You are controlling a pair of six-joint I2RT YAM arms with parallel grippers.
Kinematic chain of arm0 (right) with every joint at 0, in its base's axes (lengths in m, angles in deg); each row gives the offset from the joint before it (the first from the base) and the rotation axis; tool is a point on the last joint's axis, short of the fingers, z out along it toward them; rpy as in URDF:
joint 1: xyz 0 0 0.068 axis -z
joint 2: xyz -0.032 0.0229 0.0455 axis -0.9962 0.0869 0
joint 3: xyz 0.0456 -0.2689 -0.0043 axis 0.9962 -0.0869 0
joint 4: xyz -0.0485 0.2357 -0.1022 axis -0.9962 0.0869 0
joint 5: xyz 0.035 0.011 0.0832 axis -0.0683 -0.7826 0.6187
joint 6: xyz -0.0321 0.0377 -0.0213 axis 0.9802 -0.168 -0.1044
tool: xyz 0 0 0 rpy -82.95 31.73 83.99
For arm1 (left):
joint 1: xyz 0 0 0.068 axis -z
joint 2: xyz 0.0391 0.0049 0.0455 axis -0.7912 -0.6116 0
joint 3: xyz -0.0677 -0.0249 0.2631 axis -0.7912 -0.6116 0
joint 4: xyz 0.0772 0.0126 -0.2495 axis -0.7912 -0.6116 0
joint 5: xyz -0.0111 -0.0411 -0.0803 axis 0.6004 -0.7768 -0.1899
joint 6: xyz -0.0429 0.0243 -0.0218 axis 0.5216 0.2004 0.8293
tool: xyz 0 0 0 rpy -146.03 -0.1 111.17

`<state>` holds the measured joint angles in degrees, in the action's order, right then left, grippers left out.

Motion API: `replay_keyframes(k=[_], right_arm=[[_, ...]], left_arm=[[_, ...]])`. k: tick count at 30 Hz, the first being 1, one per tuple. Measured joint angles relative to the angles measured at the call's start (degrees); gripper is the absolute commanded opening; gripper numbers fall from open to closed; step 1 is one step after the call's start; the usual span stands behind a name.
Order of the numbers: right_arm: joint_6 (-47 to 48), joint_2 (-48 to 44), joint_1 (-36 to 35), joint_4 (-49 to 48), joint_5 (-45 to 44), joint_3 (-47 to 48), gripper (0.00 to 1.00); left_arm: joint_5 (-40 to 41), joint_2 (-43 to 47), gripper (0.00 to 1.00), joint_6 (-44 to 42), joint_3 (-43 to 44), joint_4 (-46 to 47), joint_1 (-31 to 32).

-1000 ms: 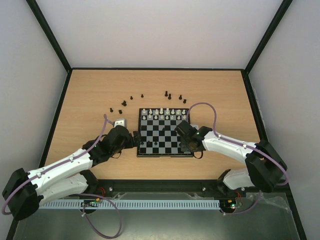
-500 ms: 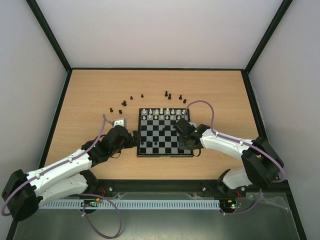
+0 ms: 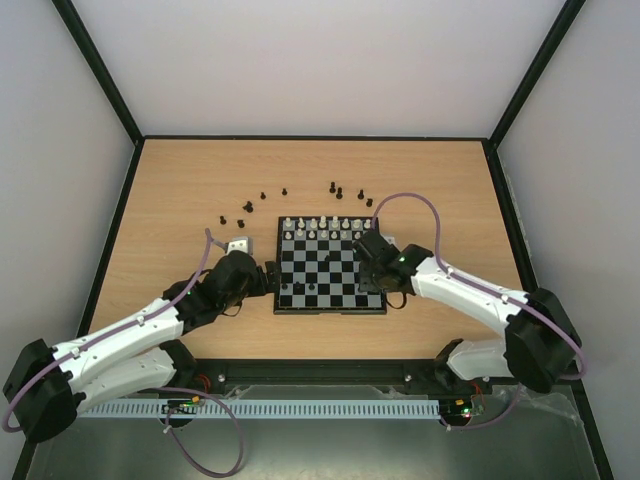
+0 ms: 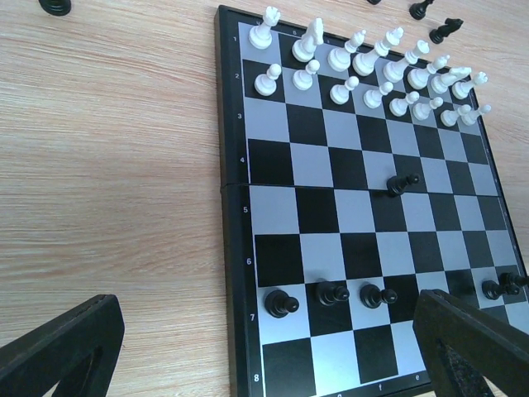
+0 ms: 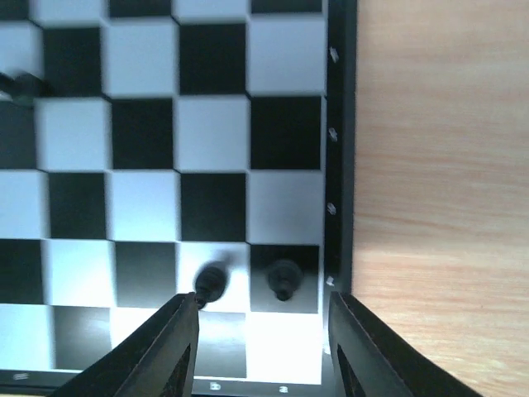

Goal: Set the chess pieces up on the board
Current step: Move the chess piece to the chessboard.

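Your overhead camera is showing the board [image 3: 322, 262] lying near the near edge of the tabletop [image 3: 180, 190], between the two arms; loose black chess pieces [image 3: 338, 190] are sitting scattered on the wood beyond its far edge, and white pieces [image 3: 322, 225] are filling its two far rows. Your left wrist camera is picking out what the overhead view blurs: three black pawns [image 4: 333, 292] standing along the rank numbered 7, a pair of pawns [image 4: 502, 286] towards that rank's right end, and a lone black piece [image 4: 402, 184] sitting mid-board; the digits 1 to 8 [image 4: 235, 208] are running down the left border, while the letters on the near border are too small to read. The left gripper [image 4: 264, 314] is hanging by the board's near-left corner, fingers spread wide and gripping nothing. Your right wrist camera is looking straight down on the near-right corner; the right gripper [image 5: 263, 302] is hovering there with fingers parted and nothing between them, one fingertip [image 5: 188, 308] just beside the blurred pawn [image 5: 211, 283]; whether they are touching, you cannot tell.
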<state>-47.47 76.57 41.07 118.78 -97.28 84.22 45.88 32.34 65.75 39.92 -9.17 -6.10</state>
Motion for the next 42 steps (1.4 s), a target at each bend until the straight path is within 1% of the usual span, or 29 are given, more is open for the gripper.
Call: replay_keyframes(k=[3, 6, 9, 12, 19, 24, 28, 32, 37, 42], right_arm=[[1.0, -1.5, 0.0, 0.2, 0.1, 3.3, 0.47], [2.4, -0.7, 0.0, 0.0, 0.4, 7.0, 0.47], [4.4, 3.4, 0.0, -1.1, 1.5, 10.6, 0.44], [5.8, 7.9, -0.6, -2.0, 3.0, 12.4, 0.42], [7.4, 16.6, -6.5, -2.6, 5.4, 17.0, 0.38], [7.5, 19.6, -9.9, -2.9, 6.4, 19.1, 0.37], [7.6, 22.0, -11.4, -3.4, 7.0, 20.0, 0.33], [7.6, 24.1, -12.0, -3.7, 7.1, 20.5, 0.31], [7.6, 24.9, -12.4, -4.0, 7.2, 21.2, 0.24], [7.5, 25.3, -12.7, -4.2, 7.3, 21.5, 0.24]], left_arm=[[0.0, -0.2, 1.0, 0.0, 0.0, 0.0, 0.0], [0.0, -0.3, 1.0, 0.0, 0.0, -0.1, -0.2], [0.3, -0.2, 0.99, 0.3, 0.0, -0.3, -0.2], [0.7, 0.4, 1.0, 0.7, 0.0, -1.0, -0.5], [1.2, 1.7, 1.0, 1.3, -0.4, -2.2, -1.8], [1.4, 1.7, 1.0, 1.7, -1.4, -2.9, -2.0], [1.4, 1.8, 1.0, 1.8, -1.8, -2.9, -2.1], [1.4, 1.9, 0.99, 1.9, -1.8, -2.9, -2.1], [1.4, 2.3, 1.0, 1.9, -1.8, -2.9, -2.1], [1.5, 2.8, 0.99, 2.0, -2.0, -2.9, -2.1]])
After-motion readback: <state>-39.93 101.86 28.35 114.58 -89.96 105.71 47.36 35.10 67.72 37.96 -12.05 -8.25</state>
